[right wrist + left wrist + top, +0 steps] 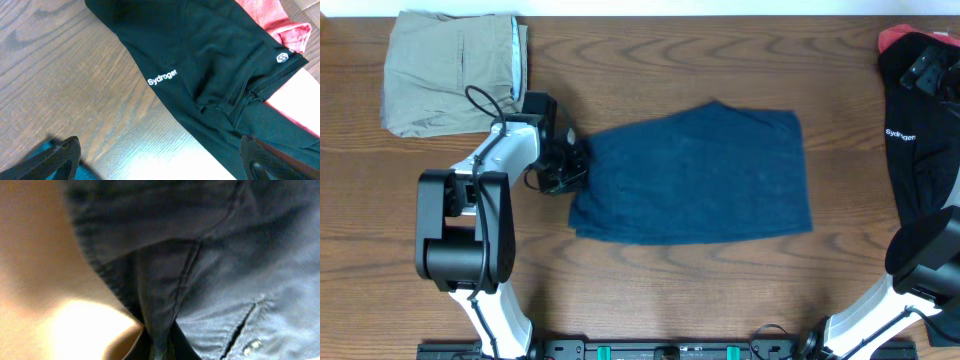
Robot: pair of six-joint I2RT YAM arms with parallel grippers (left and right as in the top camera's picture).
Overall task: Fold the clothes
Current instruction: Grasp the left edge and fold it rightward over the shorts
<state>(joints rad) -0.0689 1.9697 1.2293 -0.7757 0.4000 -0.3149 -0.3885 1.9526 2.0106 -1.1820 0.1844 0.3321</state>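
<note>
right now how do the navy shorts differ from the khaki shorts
The navy shorts lie spread out mid-table; the khaki shorts sit folded at the far left corner. The left jaws pinch the navy shorts' edge; the khaki shorts are not gripped. Both lie flat on the wooden table.

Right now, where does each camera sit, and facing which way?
Overhead: above the table, facing down; left arm, right arm, navy shorts.
Left wrist: close on the shorts' seams and button; left tool pinches fabric.
Right wrist: down at the black garment; open right tool, tips at corners.
Shared: overhead and right wrist both show that garment.
</note>
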